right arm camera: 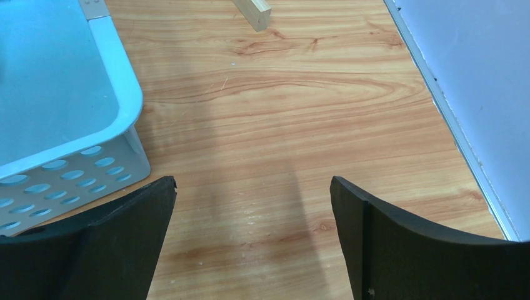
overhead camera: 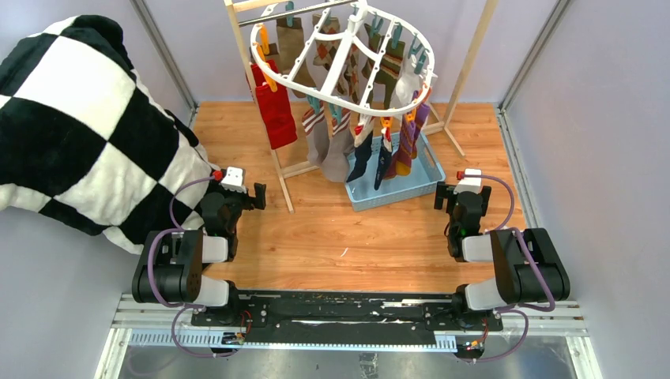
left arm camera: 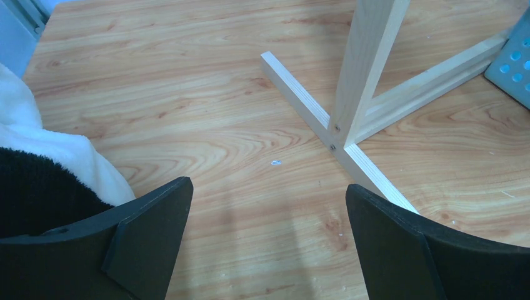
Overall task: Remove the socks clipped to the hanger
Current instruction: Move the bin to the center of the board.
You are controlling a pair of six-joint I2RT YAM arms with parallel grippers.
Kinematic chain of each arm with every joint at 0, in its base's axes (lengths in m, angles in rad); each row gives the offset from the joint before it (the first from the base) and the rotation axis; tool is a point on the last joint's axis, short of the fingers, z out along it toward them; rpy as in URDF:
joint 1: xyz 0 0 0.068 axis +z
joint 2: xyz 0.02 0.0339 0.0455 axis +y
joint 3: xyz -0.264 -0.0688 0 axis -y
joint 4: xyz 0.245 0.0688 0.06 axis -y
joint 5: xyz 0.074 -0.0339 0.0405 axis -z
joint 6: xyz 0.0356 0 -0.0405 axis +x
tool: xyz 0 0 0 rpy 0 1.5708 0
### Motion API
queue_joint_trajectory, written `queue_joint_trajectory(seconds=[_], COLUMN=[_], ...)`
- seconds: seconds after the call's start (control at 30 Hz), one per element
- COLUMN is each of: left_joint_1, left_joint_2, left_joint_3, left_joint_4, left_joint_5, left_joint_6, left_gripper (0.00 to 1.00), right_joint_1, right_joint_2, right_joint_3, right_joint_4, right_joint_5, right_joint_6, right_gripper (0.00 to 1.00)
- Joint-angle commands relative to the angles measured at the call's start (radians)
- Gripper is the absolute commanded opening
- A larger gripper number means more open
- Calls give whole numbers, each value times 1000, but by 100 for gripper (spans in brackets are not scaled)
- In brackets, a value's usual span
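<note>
dangling from clips at twelve o'clock, mixed socks (overhead camera: 336, 146) ring the white oval hanger (overhead camera: 338, 63) on a wooden rack (left arm camera: 369, 62), above a blue basket (right arm camera: 125, 94) on the desk (overhead camera: 340, 237). a checked blanket (overhead camera: 71, 126) slumps at nine o'clock. left fingers (left arm camera: 144, 237) at nine and right fingers (right arm camera: 387, 244) at three are spread wide, holding nothing.

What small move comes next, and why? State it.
Probably raise the right gripper toward the near socks: it sits open and empty, low over the table, while the socks hang clipped to the hanger above the blue basket beside it.
</note>
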Motion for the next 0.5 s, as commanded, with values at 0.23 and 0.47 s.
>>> queue_joint_trajectory(seconds=[0.23, 0.47], left_joint_1=[-4, 9], left_joint_2=[-13, -56], left_joint_3=[-2, 6], left_joint_4=[21, -34], left_joint_5=[-6, 34], left_joint_6=[9, 18], left_gripper=[100, 100], right_joint_1=[-11, 8], right_joint_2=[-12, -191], right_joint_3=[-1, 140], right_joint_4=[6, -438], right_joint_5=[3, 44], right_joint_6=[12, 50], right_gripper=[100, 100])
